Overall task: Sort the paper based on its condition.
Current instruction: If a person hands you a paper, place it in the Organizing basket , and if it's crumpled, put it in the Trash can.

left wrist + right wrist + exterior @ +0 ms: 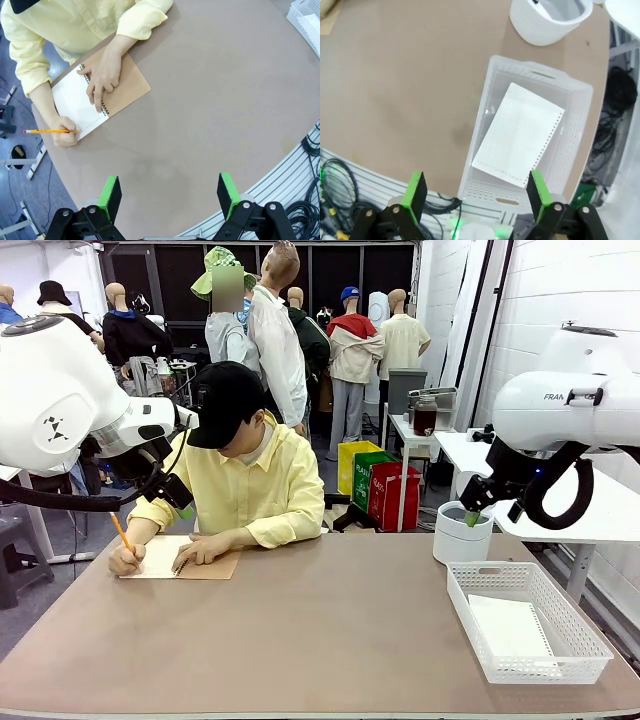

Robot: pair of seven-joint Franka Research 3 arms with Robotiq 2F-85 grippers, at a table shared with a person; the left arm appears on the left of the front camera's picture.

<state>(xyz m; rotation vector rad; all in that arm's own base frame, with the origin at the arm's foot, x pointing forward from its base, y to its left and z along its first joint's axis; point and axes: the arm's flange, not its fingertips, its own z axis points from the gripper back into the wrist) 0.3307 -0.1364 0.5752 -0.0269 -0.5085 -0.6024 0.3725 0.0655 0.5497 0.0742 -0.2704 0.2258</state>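
Paper (519, 134) flat in basket (481, 120), table's (330, 630) right edge. Left gripper (169, 182), right gripper (476, 179) spread, empty. Could crease sheet against mesh.

Tabletop (320, 630) finished matt brown, smooth. Basket (468, 625) moulded in white perforated plastic. Paper (517, 132) seen matt white, edge punched. Notebook (127, 85) covered in matt tan card.

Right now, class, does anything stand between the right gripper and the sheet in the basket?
Nothing visible does. The sheet lies uncovered in the open-topped basket. The right gripper, open, looks down on it through clear air.
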